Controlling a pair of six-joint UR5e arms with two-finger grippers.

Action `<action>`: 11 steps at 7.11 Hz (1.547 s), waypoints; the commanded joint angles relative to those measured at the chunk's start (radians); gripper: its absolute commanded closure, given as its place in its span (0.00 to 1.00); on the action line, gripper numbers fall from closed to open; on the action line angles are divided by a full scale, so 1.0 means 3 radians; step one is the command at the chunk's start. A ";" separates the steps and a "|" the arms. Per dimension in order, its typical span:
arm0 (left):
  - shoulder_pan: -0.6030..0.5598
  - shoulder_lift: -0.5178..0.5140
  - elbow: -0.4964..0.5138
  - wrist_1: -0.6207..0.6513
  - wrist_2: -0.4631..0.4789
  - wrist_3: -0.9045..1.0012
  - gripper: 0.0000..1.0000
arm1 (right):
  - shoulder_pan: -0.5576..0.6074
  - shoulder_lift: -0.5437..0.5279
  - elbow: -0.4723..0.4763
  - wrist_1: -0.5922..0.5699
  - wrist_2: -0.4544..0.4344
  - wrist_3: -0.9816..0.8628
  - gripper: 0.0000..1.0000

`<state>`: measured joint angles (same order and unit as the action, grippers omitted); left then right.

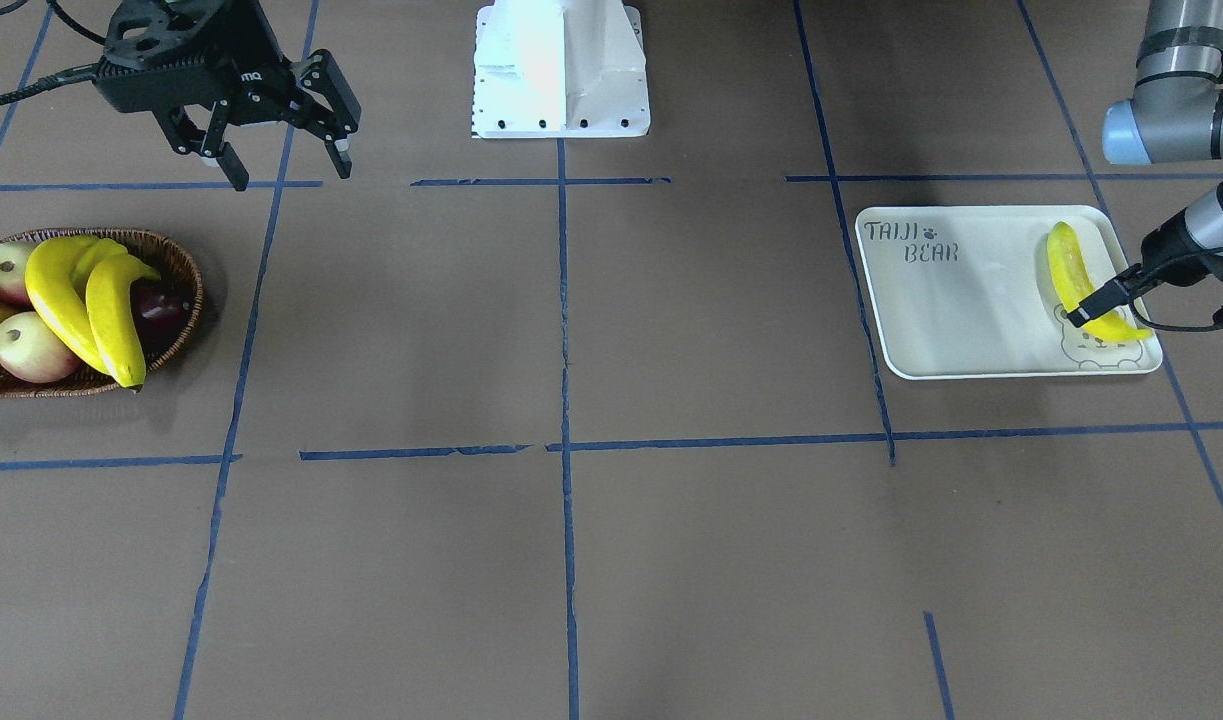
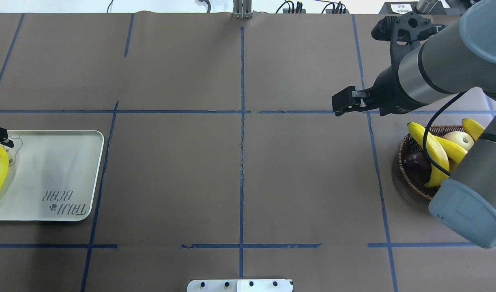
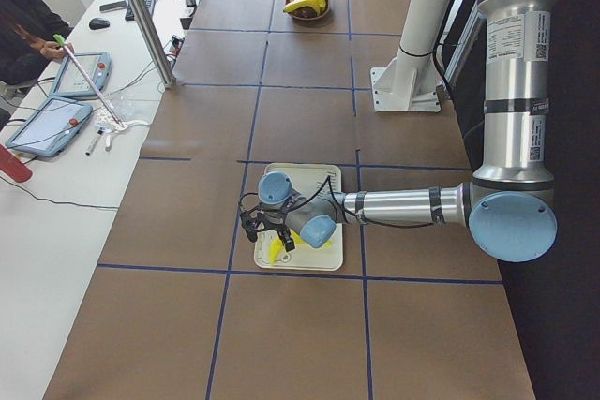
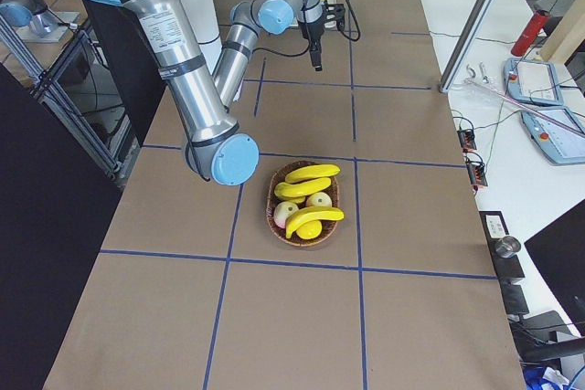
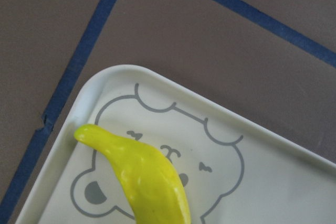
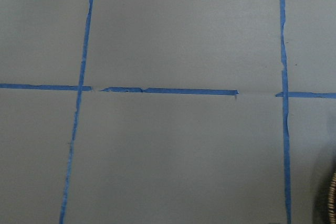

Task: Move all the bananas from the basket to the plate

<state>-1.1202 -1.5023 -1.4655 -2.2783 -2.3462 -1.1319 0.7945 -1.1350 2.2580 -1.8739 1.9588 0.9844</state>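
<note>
Banana, lower frame, on plate: probably light, stiff, slick; grasp mid-body. Left pincer: apart; right pincer apart, upper left.

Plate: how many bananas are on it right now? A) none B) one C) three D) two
B: a single banana lies on the plate, at the end with the bear drawing; the other three bananas are in the basket.
</note>
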 commanded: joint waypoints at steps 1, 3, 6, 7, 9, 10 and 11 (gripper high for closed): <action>-0.0186 0.0002 -0.0156 0.0016 -0.0217 0.0020 0.00 | 0.0163 -0.0220 -0.0030 0.0003 0.0031 -0.0497 0.00; -0.0264 0.0032 -0.0345 0.0037 -0.0227 0.0476 0.00 | 0.0520 -0.0561 -0.0076 0.0033 0.0311 -0.1090 0.00; -0.0556 0.0032 -0.0366 0.0211 -0.0222 0.1104 0.00 | 0.1021 -0.1068 -0.0260 0.0039 0.0749 -0.1898 0.00; -0.0571 0.0032 -0.0371 0.0211 -0.0217 0.1104 0.00 | 0.1139 -0.1181 -0.0321 0.0044 0.0843 -0.2139 0.00; -0.0571 0.0027 -0.0432 0.0211 -0.0222 0.1104 0.00 | 0.1146 -0.1416 -0.0546 0.0130 0.1052 -0.2203 0.00; -0.0571 0.0022 -0.0443 0.0211 -0.0222 0.1104 0.00 | 0.1146 -0.1660 -0.0694 0.0546 0.1160 -0.2203 0.00; -0.0571 0.0027 -0.0468 0.0211 -0.0217 0.1104 0.00 | 0.1146 -0.1900 -0.0867 0.1152 0.1196 -0.2187 0.00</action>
<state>-1.2916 -1.4947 -1.5980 -2.2151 -2.4125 -0.8008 1.1374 -1.6253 2.0552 -1.7023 2.2940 0.3268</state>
